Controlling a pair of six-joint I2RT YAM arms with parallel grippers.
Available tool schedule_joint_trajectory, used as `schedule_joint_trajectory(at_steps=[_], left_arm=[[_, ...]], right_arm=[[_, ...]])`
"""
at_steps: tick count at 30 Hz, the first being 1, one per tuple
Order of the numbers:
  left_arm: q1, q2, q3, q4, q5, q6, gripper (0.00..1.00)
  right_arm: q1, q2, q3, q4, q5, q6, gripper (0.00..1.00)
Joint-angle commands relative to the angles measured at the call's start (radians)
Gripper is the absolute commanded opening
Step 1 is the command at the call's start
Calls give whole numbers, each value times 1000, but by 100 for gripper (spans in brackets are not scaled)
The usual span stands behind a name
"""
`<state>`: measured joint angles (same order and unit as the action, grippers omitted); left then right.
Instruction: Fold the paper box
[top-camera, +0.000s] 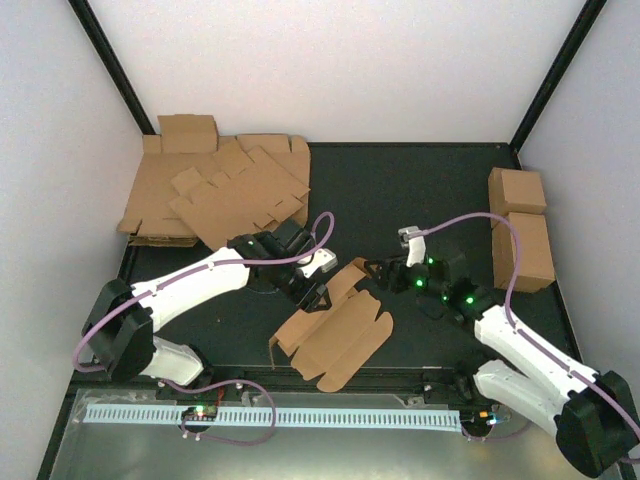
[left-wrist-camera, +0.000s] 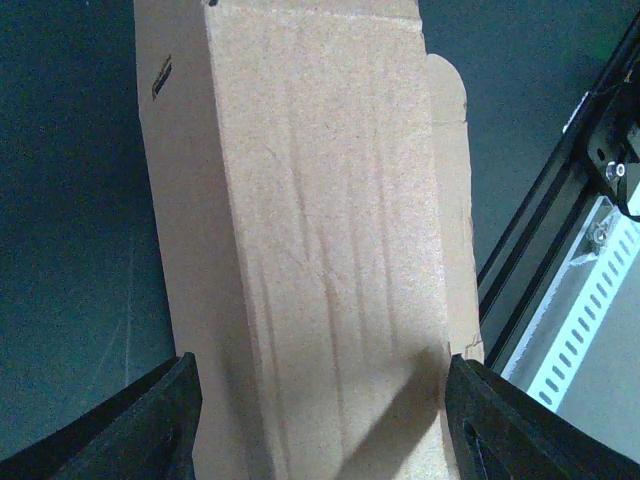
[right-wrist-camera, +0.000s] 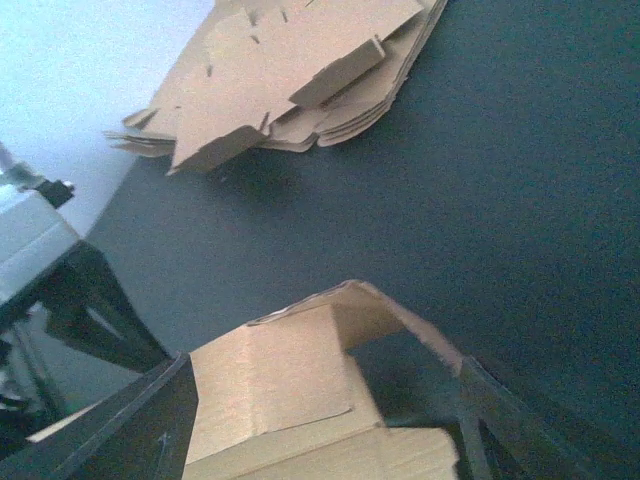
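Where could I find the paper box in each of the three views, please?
Top external: paper box lies lower centre, between the arms.
Left wrist: it fills the middle.
Right wrist: it sits bottom centre.
Shared landmark: heap of cardboard sheets, upper left in top external, at the top in right wrist.

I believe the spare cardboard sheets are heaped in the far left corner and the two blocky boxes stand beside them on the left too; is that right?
Not quite: the heap of sheets is in the far left corner, but the two blocky boxes stand along the right side, as the top external view shows.
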<state>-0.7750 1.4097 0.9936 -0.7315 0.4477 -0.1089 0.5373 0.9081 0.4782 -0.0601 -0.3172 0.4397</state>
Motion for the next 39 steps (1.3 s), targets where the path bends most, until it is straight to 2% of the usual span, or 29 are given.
schedule_joint_trajectory(at_steps=[1, 5, 8, 17, 23, 34, 39], left_arm=[[-10, 13, 7, 22, -14, -12, 70], [-12, 13, 7, 25, -15, -16, 70], [-13, 15, 5, 26, -17, -15, 69], [-18, 20, 5, 33, -15, -18, 69], [-20, 23, 5, 34, -17, -18, 69], [-26, 31, 5, 38, -16, -21, 69], [-28, 31, 5, 38, -18, -21, 69]], right_arm=[[4, -30, -48, 46, -105, 306, 74], [4, -57, -119, 182, -154, 489, 74], [4, -74, -159, 260, -178, 559, 74], [22, -21, -242, 420, -258, 632, 74], [68, 27, -274, 536, -231, 684, 72], [126, 139, -284, 695, -215, 756, 60], [152, 184, -281, 704, -201, 780, 55]])
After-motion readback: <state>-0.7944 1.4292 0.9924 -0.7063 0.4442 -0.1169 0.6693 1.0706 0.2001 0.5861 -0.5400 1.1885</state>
